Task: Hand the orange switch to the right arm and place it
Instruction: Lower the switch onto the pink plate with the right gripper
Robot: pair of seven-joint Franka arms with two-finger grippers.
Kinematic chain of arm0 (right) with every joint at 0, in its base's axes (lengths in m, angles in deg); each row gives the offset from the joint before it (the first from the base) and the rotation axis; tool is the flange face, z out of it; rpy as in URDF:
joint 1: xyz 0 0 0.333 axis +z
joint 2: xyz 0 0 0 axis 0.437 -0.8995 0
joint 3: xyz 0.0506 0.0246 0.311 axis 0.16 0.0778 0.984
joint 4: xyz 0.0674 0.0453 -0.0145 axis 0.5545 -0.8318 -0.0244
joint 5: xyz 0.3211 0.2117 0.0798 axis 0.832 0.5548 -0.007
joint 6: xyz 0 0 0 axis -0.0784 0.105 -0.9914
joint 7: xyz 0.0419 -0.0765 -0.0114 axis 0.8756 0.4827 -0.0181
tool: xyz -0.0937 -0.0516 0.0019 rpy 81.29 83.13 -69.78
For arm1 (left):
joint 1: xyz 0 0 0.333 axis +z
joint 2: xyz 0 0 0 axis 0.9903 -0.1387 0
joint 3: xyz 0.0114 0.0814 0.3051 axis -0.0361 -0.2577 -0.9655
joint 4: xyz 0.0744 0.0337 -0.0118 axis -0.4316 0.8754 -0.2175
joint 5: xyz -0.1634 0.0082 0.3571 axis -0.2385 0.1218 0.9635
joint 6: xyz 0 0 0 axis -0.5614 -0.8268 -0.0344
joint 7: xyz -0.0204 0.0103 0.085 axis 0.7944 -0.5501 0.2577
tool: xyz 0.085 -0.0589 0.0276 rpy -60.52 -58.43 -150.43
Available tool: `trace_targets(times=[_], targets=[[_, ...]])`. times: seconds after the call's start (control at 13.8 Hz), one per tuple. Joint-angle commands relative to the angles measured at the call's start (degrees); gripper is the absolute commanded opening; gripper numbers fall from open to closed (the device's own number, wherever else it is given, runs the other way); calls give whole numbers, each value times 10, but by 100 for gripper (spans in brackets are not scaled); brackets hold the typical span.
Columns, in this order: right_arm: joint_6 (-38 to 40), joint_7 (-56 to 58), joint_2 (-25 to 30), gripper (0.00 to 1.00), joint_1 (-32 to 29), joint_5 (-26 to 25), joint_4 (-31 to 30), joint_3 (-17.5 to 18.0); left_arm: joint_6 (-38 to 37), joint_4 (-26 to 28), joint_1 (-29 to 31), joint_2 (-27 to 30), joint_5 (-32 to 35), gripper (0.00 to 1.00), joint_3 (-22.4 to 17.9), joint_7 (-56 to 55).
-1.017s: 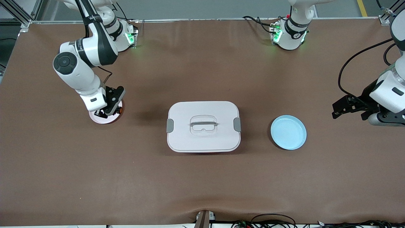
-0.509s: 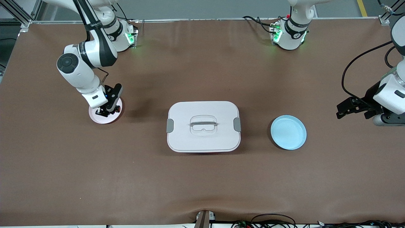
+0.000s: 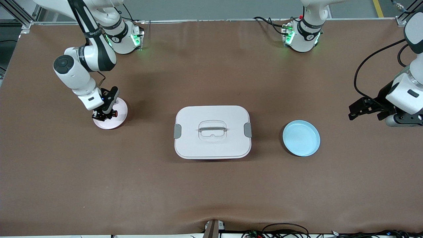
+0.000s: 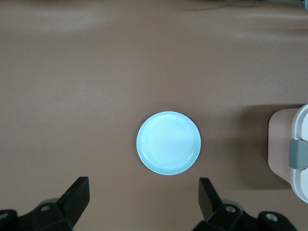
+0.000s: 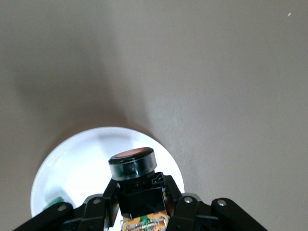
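Note:
My right gripper point(image 3: 105, 115) is shut on the orange switch point(image 3: 114, 113), a stubby black part with an orange-tan end point(image 5: 131, 155). It holds the switch over the pale pink plate point(image 3: 119, 108) at the right arm's end of the table. In the right wrist view the fingers point(image 5: 105, 198) clamp the switch's black body above the plate point(image 5: 72, 163). Over bare table at the left arm's end, my left gripper point(image 3: 358, 110) is open and holds nothing. Its view shows both fingertips point(image 4: 79, 188) wide apart.
A white lidded box with a handle point(image 3: 212, 132) sits mid-table, its edge showing in the left wrist view point(image 4: 296, 154). A light blue plate point(image 3: 301, 138) point(image 4: 168, 143) lies between the box and the left gripper. A small green part point(image 5: 57, 201) lies on the pink plate's edge.
My right gripper has carried the switch across the pink plate toward the right arm's end of the table. The left gripper has shifted only slightly.

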Motion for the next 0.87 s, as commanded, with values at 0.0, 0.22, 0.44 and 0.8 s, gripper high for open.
trace_targets(times=[0.0,0.22,0.44,0.8], targets=[[-81,27,-42,0,-34,-11,-24,10,2,8,6,11,-6,100,2,6],[-181,28,-109,0,-38,-11,-37,10,2,8,7,10,-7,100,2,4],[-240,28,-160,0,-46,-11,-39,11,2,8,8,9,-7,100,2,4],[-238,16,-162,0,-60,-8,-36,14,2,8,8,9,-7,100,2,4]])
